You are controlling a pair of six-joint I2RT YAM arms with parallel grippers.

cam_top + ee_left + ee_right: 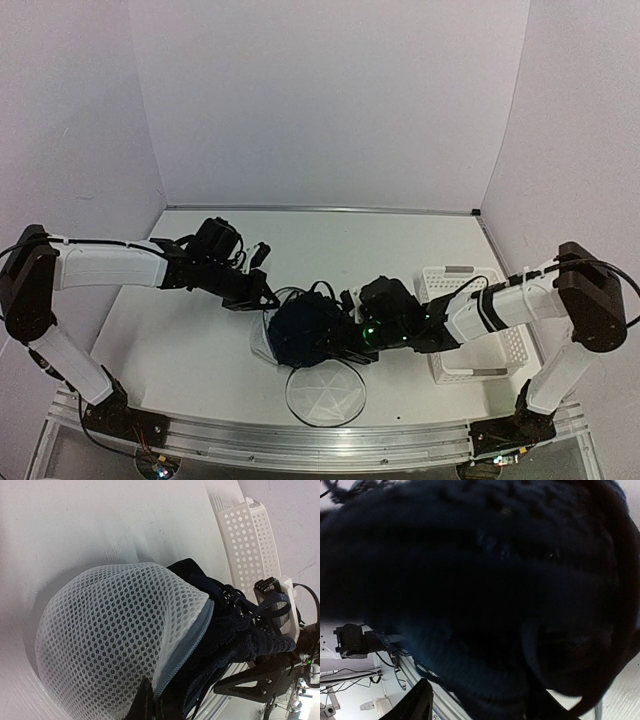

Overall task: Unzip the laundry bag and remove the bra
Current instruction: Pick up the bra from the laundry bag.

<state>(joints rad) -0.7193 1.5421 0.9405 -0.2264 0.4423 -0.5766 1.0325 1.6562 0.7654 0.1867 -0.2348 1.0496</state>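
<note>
Mesh laundry bag [110,640], matt lacy bra [250,641]

- Top view: evenly lit, with soft shadows on the white counter [200,340].
- Right wrist view: dark and blurred, filled by the soft navy-black fabric bra [480,590].

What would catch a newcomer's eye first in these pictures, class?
The dark bra, bulging out of the unzipped white mesh laundry bag at the middle of the table. Next, the bag's round lid panel lying flat toward the near edge, and the white perforated basket at the right.
</note>
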